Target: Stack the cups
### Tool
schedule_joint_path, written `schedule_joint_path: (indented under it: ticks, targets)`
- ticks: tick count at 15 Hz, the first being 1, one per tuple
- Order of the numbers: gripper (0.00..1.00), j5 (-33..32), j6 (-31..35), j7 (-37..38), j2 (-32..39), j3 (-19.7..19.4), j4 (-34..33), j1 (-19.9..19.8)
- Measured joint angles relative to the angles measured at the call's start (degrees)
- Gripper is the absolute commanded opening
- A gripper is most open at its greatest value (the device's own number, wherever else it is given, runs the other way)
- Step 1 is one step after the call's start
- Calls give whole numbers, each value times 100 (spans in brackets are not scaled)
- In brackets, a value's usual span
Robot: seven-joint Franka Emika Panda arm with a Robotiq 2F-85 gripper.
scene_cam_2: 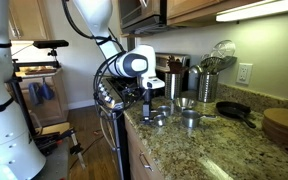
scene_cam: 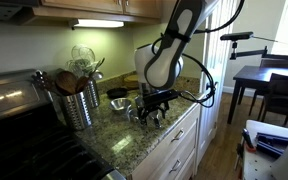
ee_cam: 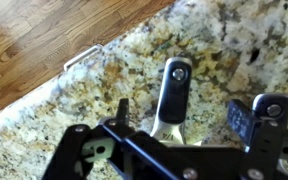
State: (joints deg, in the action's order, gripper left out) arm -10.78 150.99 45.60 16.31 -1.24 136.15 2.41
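Several small steel measuring cups lie on the granite counter, seen in both exterior views [scene_cam: 121, 104] [scene_cam_2: 188, 118]. In the wrist view, one cup's black-gripped handle [ee_cam: 174, 88] lies on the counter between my fingers; its bowl is hidden under the gripper body. A second cup's handle end [ee_cam: 272, 105] shows at the right, just outside the right finger. My gripper [ee_cam: 181, 114] is open, low over the counter, its fingers on either side of the first handle without touching it. It hangs by the cups near the counter's front edge [scene_cam: 156, 108] [scene_cam_2: 149, 102].
A tall ribbed steel canister of wooden spoons [scene_cam: 79, 100] [scene_cam_2: 206, 86] stands behind the cups. A black skillet [scene_cam_2: 234, 110] and a round wooden board [scene_cam_2: 284, 125] lie further along. The counter edge [ee_cam: 84, 60] drops to a wood floor. The stove [scene_cam: 24, 120] adjoins the counter.
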Motion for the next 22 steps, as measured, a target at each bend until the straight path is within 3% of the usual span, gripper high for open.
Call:
schedule_joint_path:
  ticks: [4,5,7,9,10,11,12,18,22]
  targets:
    - [100,17,0,-1,26,-110,0,62]
    - [90,20,0,0,26,-147,0,65]
    - [84,25,0,0,26,-223,0,66]
    - [84,36,0,2,26,-284,0,65]
    - [73,43,0,2,26,-306,0,65]
    - [68,62,0,2,28,-317,0,65]
    - [54,84,0,2,31,-323,0,66]
    - [15,177,1,2,36,-323,-33,77]
    - [10,183,0,2,37,-327,-40,85]
